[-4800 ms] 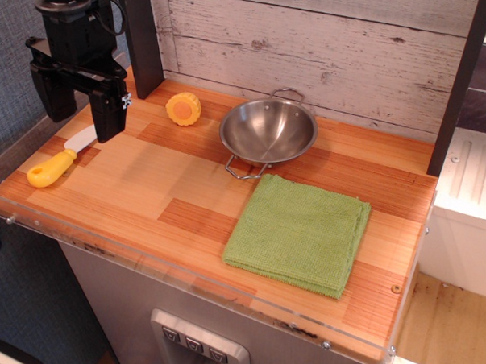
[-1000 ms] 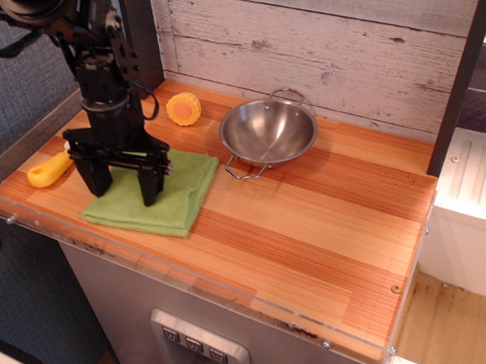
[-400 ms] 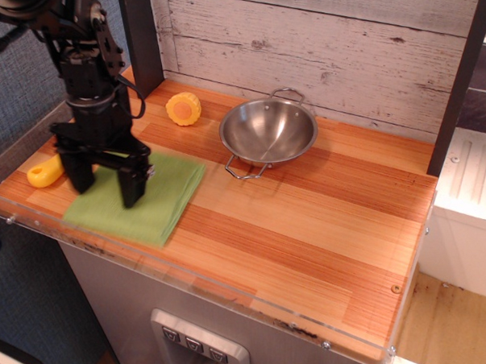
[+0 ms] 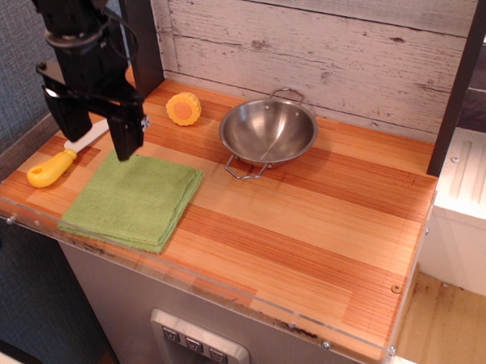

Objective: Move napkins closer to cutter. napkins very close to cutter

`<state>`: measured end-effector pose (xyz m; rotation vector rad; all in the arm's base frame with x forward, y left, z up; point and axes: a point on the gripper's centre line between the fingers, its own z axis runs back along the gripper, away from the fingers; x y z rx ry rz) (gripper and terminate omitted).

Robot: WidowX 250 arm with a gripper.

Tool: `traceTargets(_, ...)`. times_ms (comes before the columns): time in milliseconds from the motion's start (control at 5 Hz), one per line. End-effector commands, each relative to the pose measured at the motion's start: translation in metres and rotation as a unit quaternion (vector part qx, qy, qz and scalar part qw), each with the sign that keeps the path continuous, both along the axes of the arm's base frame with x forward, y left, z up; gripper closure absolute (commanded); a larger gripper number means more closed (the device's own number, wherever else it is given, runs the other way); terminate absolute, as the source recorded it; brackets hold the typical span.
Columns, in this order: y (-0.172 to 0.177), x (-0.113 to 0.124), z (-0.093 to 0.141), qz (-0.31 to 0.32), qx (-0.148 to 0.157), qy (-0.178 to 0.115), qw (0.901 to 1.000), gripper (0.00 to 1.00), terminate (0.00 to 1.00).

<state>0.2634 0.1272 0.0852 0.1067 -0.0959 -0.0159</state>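
The light-green napkins [image 4: 132, 201] lie flat at the front left of the wooden counter, close to its front edge. The cutter [image 4: 60, 158], a toy knife with a yellow handle and white blade, lies just left of the napkins, a small gap apart. My black gripper [image 4: 97, 132] hangs open and empty above the counter, over the cutter's blade and the napkins' back edge, clear of both.
A steel bowl [image 4: 268, 132] with wire handles stands mid-counter near the back. A yellow-orange corn piece [image 4: 183, 109] lies behind the napkins. A dark post [image 4: 142, 41] and a plank wall [image 4: 317, 42] bound the back. The counter edge [image 4: 232, 291] has a clear plastic lip.
The napkins were dragged from the counter's right side to the front left beside the cutter. In the last half second my gripper let go and rose straight up off the cloth.
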Motion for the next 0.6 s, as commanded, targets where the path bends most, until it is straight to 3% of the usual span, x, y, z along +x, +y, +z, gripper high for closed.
traceTargets(0,0.0064,0.0026,0.0213,-0.007,0.009,-0.026,0.9996,0.00,0.00)
traceTargets(200,0.0064,0.0026,0.0213,-0.007,0.009,-0.026,0.9996,0.00,0.00)
traceTargets(400,0.0064,0.0026,0.0213,-0.007,0.009,-0.026,0.9996,0.00,1.00)
